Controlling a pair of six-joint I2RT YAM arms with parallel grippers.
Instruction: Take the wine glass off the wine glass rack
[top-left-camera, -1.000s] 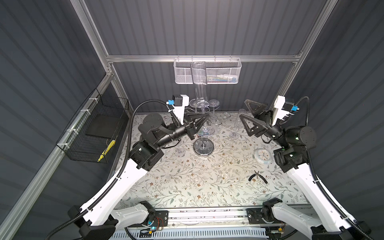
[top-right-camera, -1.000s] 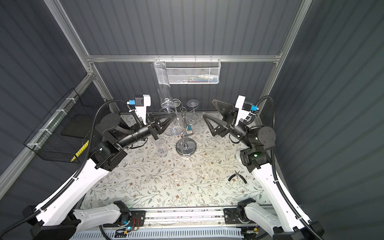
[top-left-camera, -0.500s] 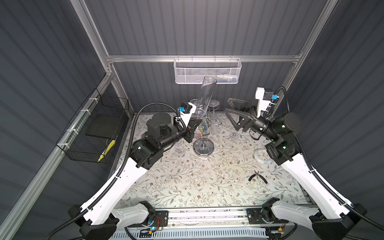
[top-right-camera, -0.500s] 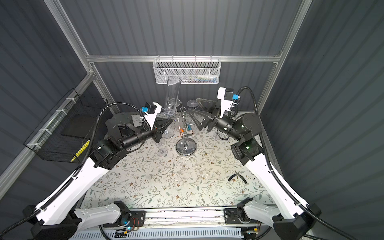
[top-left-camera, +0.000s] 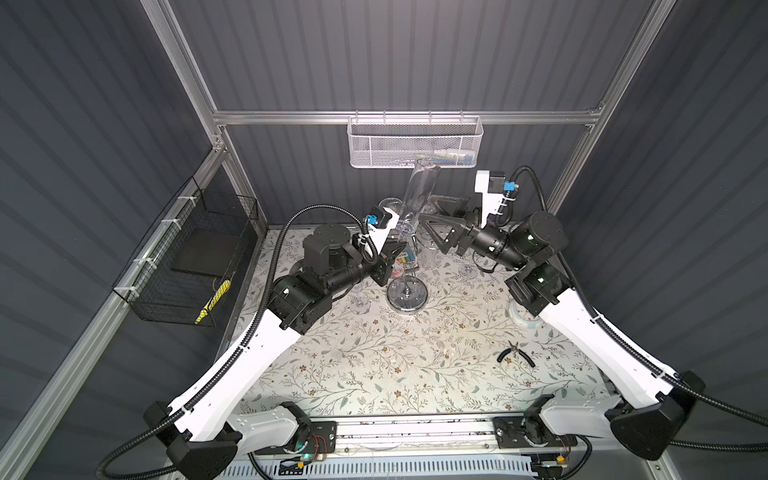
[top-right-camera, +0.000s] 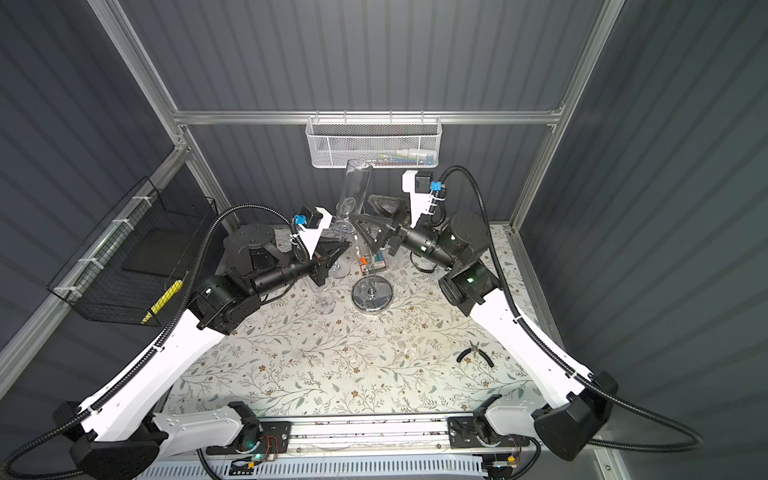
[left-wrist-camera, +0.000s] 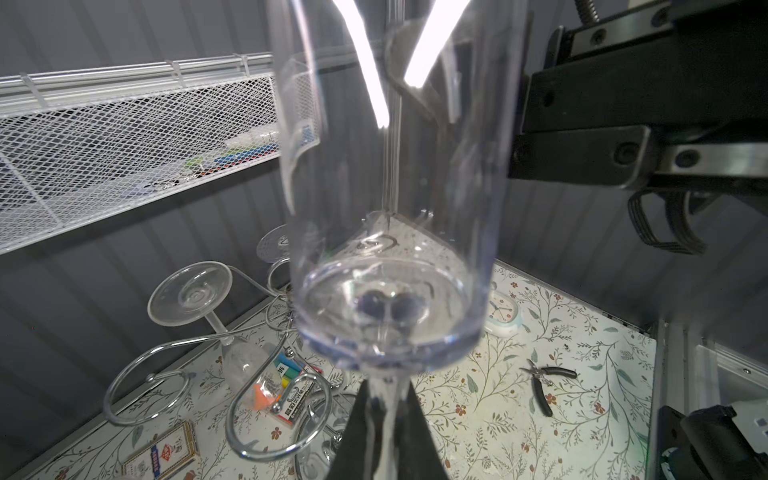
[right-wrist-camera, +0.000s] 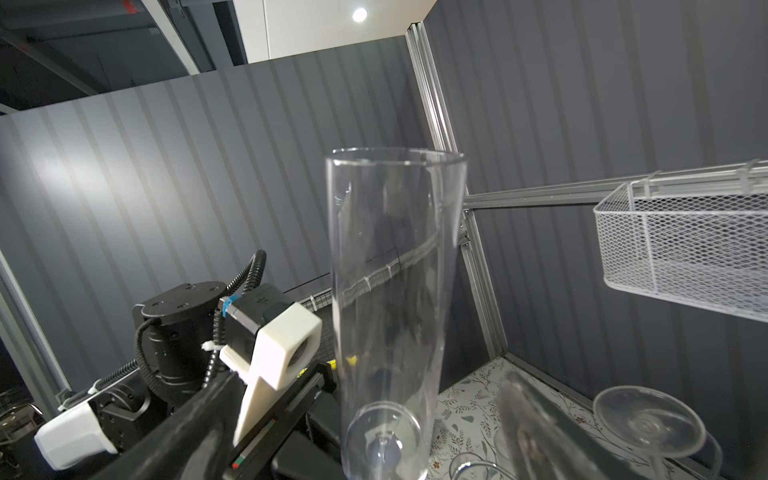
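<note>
My left pincer (left-wrist-camera: 386, 395) is pinched tight on the thin stem of the wine glass (top-left-camera: 422, 187). The glass is up in the air with its mouth up, leaning a bit, over the wine glass rack (top-left-camera: 409, 297), which stands near the back of the flowery table (top-left-camera: 374, 365). My right pincer (top-left-camera: 430, 212) is open wide, just beside the glass bowl; I cannot tell if it touches. On the rack a second glass (left-wrist-camera: 189, 293) hangs upside down.

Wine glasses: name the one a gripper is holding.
The tall straight-sided flute, clamped by its stem in the left gripper and standing rim-up. The nearby stemmed glass hangs foot-up from the wine glass rack, ungripped.
</note>
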